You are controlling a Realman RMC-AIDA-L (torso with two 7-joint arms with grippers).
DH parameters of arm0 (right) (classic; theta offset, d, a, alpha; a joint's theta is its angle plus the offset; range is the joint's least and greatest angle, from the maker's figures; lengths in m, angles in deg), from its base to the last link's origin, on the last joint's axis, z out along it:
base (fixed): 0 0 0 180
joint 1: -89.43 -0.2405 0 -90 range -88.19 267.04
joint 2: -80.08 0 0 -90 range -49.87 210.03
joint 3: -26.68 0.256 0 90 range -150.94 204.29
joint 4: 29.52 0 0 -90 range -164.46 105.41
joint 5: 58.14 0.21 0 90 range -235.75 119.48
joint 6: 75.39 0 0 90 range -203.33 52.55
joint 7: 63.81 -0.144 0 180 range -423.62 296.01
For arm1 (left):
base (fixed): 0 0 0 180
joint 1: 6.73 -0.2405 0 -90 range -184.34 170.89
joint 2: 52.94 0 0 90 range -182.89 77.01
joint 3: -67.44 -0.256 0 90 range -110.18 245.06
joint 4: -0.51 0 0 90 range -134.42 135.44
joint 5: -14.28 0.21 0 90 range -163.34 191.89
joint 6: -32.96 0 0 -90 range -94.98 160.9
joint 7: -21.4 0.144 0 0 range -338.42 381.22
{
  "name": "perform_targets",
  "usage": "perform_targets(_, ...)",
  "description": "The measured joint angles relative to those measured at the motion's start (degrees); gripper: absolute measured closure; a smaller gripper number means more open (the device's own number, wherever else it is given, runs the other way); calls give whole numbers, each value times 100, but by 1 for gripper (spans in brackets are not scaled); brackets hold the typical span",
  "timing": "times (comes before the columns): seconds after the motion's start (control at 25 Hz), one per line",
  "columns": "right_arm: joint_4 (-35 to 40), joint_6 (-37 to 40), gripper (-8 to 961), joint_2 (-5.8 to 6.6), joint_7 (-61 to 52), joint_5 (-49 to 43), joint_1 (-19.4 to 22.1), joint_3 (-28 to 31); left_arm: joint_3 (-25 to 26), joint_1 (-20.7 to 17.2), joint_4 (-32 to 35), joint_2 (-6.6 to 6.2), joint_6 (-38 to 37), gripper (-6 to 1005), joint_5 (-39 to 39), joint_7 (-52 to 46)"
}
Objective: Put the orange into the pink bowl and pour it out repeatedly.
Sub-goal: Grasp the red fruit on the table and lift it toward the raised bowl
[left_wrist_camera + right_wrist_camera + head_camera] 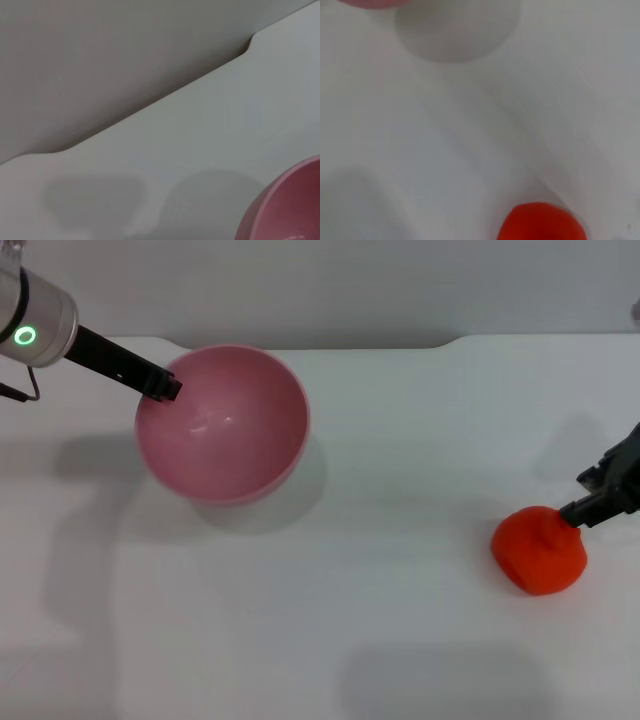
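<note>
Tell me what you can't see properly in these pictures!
- Right gripper by the lumpy red-orange orange: head view's edge cuts it off, so its grip is unclear.
- Left gripper at the glossy pink plastic bowl rim: the bowl wall hides its lower finger.
- Both wrist views crop the bowl; the right one also crops the orange.

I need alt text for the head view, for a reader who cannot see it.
The left gripper holds the rim of the empty, tilted pink bowl above the white table. At the right edge, the right gripper hovers above the orange lying on the table.
</note>
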Motion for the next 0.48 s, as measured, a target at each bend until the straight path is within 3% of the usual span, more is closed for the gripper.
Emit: perform_targets(0.48,-756,-661,507,-57,3,-45,-47,-367,-12,8,-70,20,-34,963,33,4)
